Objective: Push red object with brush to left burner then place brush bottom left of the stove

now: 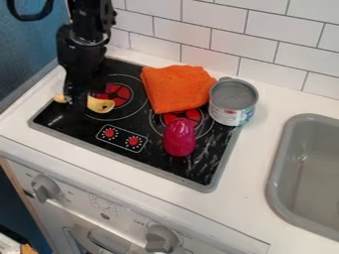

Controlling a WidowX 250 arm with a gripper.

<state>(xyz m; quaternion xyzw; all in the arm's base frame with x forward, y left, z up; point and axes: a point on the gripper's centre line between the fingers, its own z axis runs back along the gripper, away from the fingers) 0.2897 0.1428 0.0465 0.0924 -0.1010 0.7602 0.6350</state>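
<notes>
At the upper left, the black gripper point(78, 101) hangs low over the left side of the stove point(147, 159). A yellow piece point(101, 104), which may be part of the brush, shows just right of the gripper, and a smaller yellow bit point(61, 98) shows on its left. The gripper hides whatever lies between them. Behind the larger yellow piece is the red-centred left burner point(120, 93). A rounded magenta-red object point(179, 138) stands at the front edge of the right burner point(193, 116), well to the right of the gripper.
An orange cloth point(175, 87) lies across the back of the stove, against an open metal can point(232, 103) at the back right corner. Two red printed knobs mark the stove's front. A grey sink point(281, 163) is set into the white counter point(248, 168) at the right; tiled wall stands behind.
</notes>
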